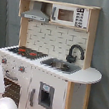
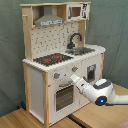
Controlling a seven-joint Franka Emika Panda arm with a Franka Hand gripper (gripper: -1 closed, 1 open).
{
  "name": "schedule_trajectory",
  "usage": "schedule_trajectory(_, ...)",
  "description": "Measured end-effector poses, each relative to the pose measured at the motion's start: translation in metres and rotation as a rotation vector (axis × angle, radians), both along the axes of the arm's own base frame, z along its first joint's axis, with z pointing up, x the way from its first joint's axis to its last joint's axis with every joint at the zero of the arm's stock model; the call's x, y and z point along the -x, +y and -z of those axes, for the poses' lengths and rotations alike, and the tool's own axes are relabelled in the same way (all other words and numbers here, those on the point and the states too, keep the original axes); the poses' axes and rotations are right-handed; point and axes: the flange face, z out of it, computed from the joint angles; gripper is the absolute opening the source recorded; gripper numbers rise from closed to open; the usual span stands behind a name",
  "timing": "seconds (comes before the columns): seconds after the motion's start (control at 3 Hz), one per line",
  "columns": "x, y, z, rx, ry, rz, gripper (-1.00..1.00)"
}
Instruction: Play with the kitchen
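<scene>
Arm's hand (image 2: 75,78) right at kitchen (image 2: 37,80) front by knobs (image 2: 56,76), grip state unclear.

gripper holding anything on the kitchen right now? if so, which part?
Cannot be told. In the second exterior view the arm reaches to the kitchen front, its tip by the oven door top, just under the knobs; contact isn't visible.
</scene>
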Motion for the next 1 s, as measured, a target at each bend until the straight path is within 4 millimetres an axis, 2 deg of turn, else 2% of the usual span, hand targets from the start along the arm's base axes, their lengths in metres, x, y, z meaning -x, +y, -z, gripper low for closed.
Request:
schedule_trajectory(0.67, 0.044, 0.03, -0.049, 0.113, -0.069, -0.113, 1.0)
schedule_trajectory(1.0, 0.055, 0.043, -0.055, 0.222, -0.111, -0.144, 1.0)
